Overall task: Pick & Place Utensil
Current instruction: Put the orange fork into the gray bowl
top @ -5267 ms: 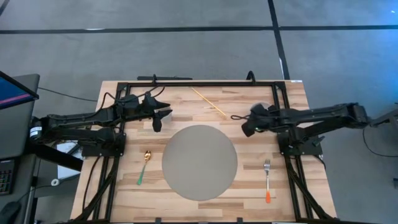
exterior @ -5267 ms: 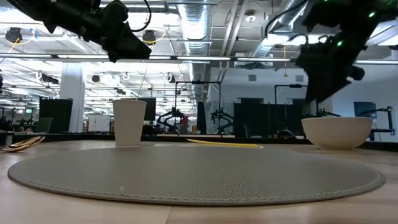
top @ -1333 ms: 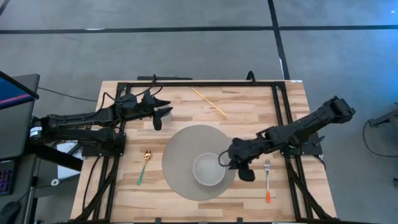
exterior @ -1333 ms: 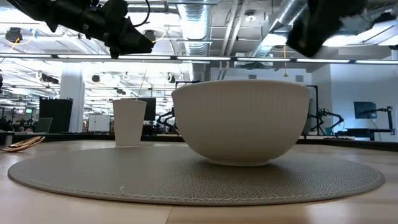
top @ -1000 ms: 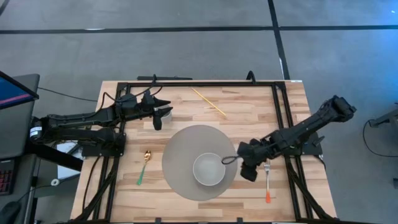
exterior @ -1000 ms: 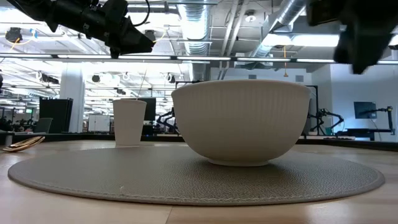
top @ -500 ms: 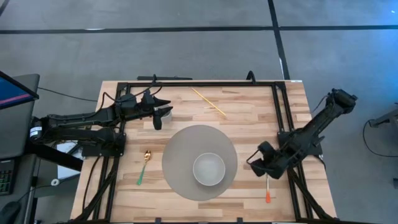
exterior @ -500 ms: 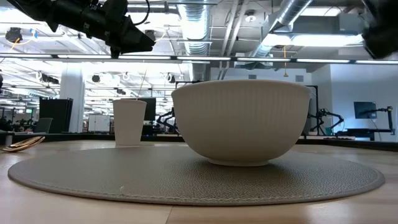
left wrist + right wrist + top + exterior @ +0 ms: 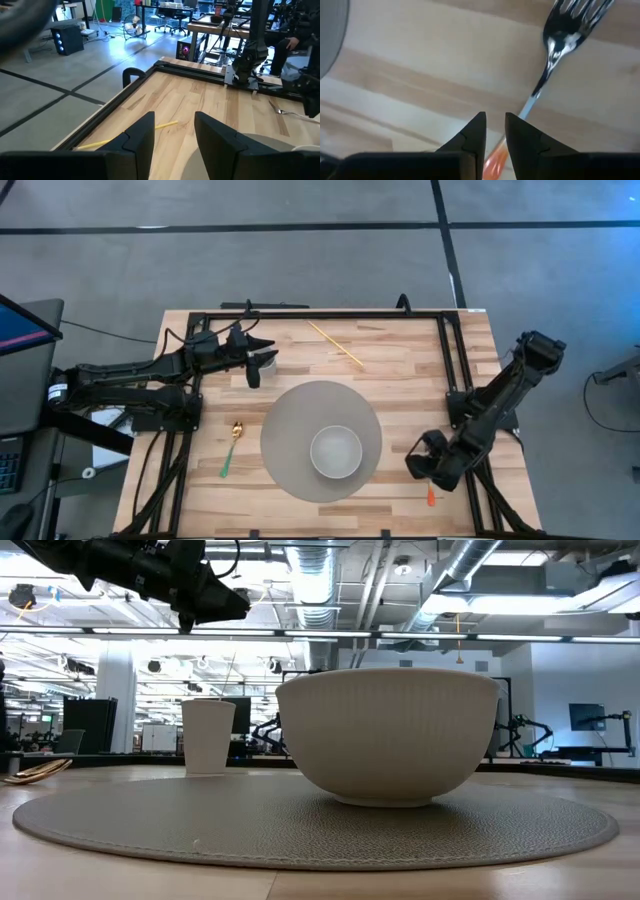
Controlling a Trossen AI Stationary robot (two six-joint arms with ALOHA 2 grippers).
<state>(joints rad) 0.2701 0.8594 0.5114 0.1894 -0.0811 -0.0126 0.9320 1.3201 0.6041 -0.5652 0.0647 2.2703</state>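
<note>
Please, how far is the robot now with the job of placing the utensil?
Done: the bowl sits on the mat. In hand: the right tool hovers above the fork, fingers nearly together, nothing gripped. Left: grasping and placing the fork. The left tool waits open near the cup.

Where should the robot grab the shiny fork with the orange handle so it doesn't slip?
Probably on the thin silver neck just above the orange grip of the orange-handled metal fork. It lies flat on the wooden table, so coming straight down with one finger on each side of the stem looks best. The right gripper hovers over that spot, fingers only narrowly apart; they would need to open a little wider first.
</note>
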